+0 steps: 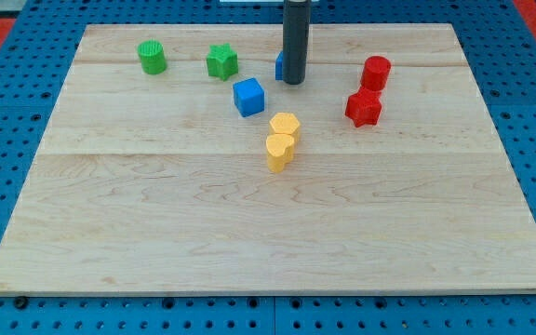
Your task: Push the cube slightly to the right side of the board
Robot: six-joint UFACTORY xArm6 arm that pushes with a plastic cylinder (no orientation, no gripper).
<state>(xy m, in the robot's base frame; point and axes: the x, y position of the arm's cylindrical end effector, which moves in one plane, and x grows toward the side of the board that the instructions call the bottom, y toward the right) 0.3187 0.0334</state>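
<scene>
No pincer fitted; nothing held. My tip (293,81) rests upper-centre on worktop (268,233). Blue cube (248,97) lies at 8 o'clock from it, near. Tip needs the cube's 9 o'clock side.

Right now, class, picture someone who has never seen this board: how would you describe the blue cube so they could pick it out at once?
Start at the wooden board and find the dark rod near the middle of the view's top edge, my tip. Just below and to the view's left of the tip sits the blue cube, above the two yellow blocks. It is the only fully visible blue block; another blue block peeks from behind the rod.
</scene>
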